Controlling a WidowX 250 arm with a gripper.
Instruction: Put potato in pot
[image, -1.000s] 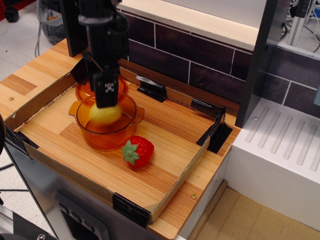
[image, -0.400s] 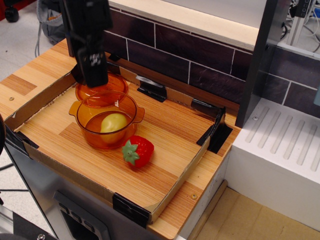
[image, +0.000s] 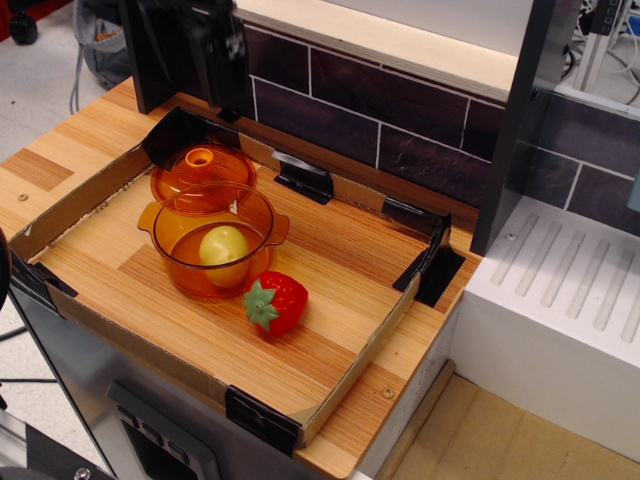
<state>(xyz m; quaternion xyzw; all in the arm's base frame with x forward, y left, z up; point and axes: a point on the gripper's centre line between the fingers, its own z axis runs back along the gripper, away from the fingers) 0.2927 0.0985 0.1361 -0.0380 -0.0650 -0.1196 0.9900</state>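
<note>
The yellow potato (image: 223, 245) lies inside the translucent orange pot (image: 172, 268), which stands at the left of the wooden tray. My gripper (image: 212, 55) is a dark, blurred shape high at the top left, above and behind the pot and well clear of it. It holds nothing that I can see. Its fingers blend into the dark background, so I cannot tell how the jaws stand.
The domed orange lid (image: 203, 172) sits right behind the pot. A red strawberry (image: 277, 301) lies against the pot's front right. Low cardboard walls (image: 350, 372) ring the tray. A dark tiled wall (image: 400, 110) runs behind. A white drain board (image: 560, 310) stands at the right.
The gripper let the potato go into the pot, then rose up and back to the top of the view. The potato now rests in the pot.
</note>
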